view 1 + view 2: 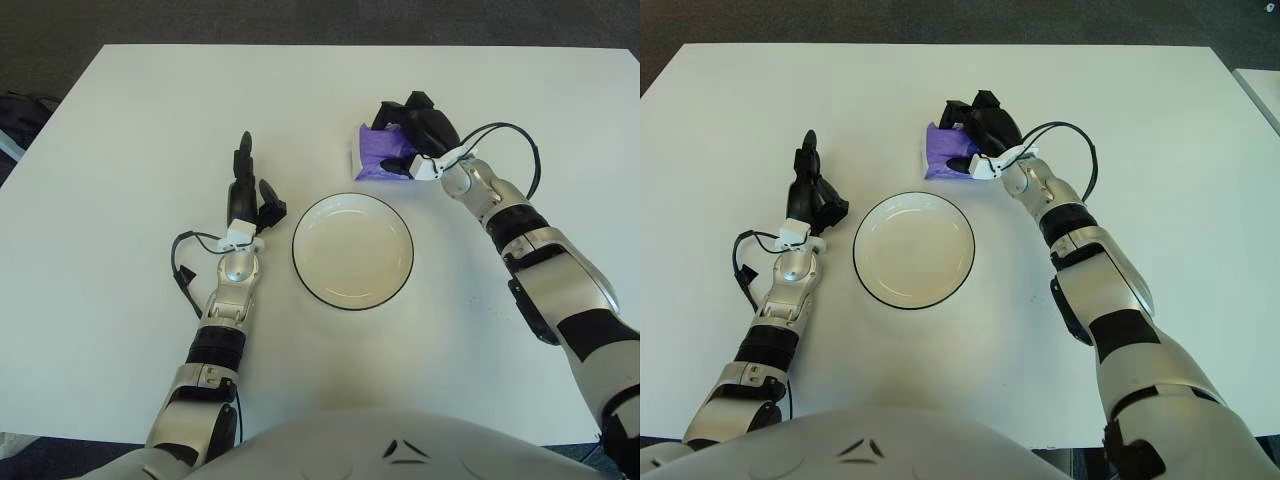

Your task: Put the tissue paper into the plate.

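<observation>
Tissue paper [378, 160], the purple pack, sits on the white bench [120, 120] just past the plate [352, 250]. Right robot hand [418, 130] reaches over it, fingers curled around it. Left robot hand [247, 195] shows left of the plate, fingers spread, holding nothing.

tissue paper [378, 158] | far right side hidden under right hand [418, 128] | grip unclear
</observation>
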`<action>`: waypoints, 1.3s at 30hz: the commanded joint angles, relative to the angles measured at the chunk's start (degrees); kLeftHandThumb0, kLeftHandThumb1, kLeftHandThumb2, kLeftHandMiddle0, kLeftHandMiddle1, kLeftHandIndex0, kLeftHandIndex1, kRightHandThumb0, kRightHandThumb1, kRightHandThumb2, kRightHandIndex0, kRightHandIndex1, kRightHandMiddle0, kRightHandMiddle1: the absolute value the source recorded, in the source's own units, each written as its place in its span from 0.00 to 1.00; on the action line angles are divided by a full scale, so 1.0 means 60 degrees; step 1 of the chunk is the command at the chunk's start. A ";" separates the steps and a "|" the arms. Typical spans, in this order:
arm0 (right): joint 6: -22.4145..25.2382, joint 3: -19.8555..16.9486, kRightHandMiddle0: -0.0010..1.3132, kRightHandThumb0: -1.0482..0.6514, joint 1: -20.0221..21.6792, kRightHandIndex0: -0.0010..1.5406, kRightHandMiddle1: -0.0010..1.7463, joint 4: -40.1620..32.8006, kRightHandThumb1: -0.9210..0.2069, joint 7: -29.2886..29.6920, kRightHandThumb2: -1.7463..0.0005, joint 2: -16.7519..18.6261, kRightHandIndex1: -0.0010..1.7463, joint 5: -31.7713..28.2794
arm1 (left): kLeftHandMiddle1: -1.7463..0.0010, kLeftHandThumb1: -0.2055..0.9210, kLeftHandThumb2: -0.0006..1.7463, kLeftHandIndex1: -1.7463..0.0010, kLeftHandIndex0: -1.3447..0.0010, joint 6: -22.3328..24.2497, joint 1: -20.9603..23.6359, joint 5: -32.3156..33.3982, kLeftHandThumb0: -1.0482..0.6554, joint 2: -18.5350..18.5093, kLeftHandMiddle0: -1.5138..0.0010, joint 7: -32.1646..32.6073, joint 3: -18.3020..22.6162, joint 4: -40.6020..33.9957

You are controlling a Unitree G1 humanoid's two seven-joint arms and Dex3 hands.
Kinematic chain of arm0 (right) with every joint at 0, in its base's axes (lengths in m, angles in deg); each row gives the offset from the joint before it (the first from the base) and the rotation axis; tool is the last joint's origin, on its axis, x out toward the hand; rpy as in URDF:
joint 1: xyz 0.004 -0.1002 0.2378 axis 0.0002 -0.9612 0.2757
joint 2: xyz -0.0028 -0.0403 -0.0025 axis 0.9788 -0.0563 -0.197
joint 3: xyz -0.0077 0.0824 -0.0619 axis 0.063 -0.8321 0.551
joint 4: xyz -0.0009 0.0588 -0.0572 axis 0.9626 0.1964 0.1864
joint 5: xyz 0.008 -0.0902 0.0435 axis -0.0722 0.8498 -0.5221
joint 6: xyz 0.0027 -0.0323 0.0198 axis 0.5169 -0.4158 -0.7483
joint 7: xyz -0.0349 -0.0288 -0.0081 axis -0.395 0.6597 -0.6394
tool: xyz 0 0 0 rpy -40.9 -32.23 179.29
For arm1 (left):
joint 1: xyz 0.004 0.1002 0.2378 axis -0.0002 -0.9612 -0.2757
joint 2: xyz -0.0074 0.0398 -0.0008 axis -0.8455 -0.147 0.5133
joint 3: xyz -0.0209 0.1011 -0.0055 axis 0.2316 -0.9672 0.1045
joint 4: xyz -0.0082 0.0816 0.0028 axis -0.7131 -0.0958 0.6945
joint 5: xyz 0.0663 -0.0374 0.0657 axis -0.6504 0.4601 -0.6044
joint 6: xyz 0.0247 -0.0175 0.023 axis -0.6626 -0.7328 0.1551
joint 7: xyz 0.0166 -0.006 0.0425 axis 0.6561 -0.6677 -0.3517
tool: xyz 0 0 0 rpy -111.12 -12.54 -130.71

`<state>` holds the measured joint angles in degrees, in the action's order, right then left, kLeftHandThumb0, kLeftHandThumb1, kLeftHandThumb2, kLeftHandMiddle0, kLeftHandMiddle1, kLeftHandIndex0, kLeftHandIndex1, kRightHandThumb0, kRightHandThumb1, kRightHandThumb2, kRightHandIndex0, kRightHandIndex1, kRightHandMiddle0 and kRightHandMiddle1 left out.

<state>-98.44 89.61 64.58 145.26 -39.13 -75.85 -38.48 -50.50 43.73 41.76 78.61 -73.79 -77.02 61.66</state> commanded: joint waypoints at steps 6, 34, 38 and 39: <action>0.0588 -0.0012 0.86 0.61 -0.0392 0.87 1.00 0.0151 0.68 0.0385 0.14 -0.0058 1.00 0.0240 | 1.00 1.00 0.70 0.88 1.00 0.0269 -0.1066 -0.0186 0.10 0.0088 0.96 0.0083 -0.0098 0.1056; 0.1719 -0.1814 0.76 0.55 -0.0433 0.82 1.00 -0.3955 0.53 -0.0808 0.26 -0.0456 1.00 -0.0659 | 1.00 1.00 0.70 0.89 1.00 0.0263 -0.1020 -0.0122 0.10 0.0147 0.97 0.0066 -0.0125 0.1109; 0.1902 -0.2062 0.76 0.55 -0.0621 0.82 1.00 -0.4737 0.53 -0.1043 0.27 -0.0418 1.00 -0.0809 | 1.00 1.00 0.70 0.89 1.00 0.0346 -0.1002 -0.0099 0.10 0.0154 0.97 0.0045 -0.0124 0.1108; 0.1939 -0.2114 0.76 0.55 -0.0667 0.82 1.00 -0.4894 0.53 -0.1100 0.27 -0.0409 1.00 -0.0831 | 1.00 1.00 0.70 0.89 1.00 0.0370 -0.1000 -0.0091 0.10 0.0156 0.97 0.0039 -0.0123 0.1100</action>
<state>-87.48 78.46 62.18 119.42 -44.72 -78.06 -42.05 -50.70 44.03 42.05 78.69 -73.46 -76.99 61.75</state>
